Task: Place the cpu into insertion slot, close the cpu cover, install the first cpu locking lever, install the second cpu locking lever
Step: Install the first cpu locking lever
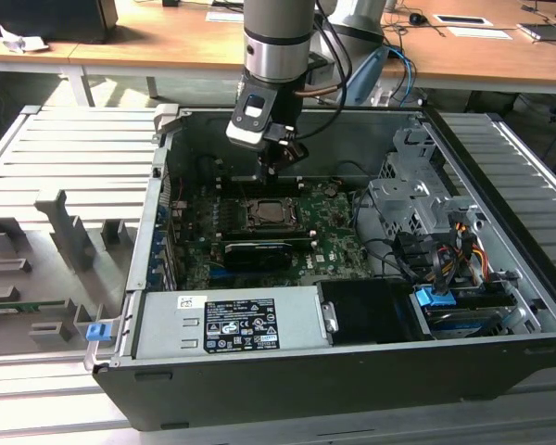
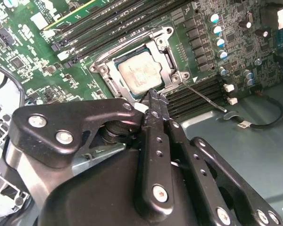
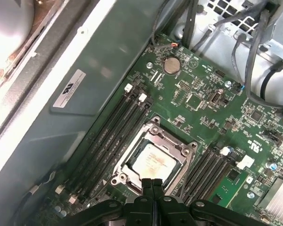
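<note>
The cpu (image 2: 139, 73) (image 3: 153, 161), a pale metal square, lies in the motherboard socket (image 1: 264, 214). The silvery cpu cover (image 2: 166, 52) (image 3: 166, 137) lies flat around it as a frame. A thin locking lever (image 2: 205, 96) sticks out slantwise from one socket corner over the memory slots. My gripper (image 1: 271, 167) (image 2: 155, 100) (image 3: 152, 182) hangs just above the socket's edge, its black fingers pressed together and nothing visible between them.
The open computer case (image 1: 287, 375) holds a power supply (image 1: 227, 324) at the front, a long black card (image 1: 258, 252) near the socket, and a drive cage (image 1: 417, 199) with cables (image 1: 431, 260) at the exterior view's right. Memory slots (image 3: 113, 136) flank the socket. A grey fixture (image 1: 56, 241) lies left.
</note>
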{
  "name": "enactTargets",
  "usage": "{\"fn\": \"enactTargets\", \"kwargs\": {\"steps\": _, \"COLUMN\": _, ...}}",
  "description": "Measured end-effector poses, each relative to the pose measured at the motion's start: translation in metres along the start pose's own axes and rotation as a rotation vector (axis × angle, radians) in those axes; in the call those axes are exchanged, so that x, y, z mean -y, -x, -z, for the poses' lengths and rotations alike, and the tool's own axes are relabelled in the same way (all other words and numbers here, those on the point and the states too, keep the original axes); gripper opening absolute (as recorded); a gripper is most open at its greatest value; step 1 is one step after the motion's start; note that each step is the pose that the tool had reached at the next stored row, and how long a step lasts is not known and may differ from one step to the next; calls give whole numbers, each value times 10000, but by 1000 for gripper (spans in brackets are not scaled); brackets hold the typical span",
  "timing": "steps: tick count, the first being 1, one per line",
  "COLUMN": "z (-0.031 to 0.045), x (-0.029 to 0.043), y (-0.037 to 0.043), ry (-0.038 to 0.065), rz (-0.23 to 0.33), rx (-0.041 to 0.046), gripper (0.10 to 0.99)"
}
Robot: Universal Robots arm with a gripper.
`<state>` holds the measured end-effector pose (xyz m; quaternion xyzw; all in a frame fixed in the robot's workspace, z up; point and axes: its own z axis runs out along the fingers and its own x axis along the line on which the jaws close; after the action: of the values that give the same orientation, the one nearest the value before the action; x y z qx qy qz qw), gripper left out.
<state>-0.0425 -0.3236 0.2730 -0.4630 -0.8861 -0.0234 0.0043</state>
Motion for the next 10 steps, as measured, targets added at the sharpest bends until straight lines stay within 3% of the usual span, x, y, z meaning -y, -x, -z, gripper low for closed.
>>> {"fn": "enactTargets", "kwargs": {"steps": 10, "z": 0, "x": 0, "y": 0, "ry": -31, "rz": 1024, "rx": -38, "gripper": 106}}
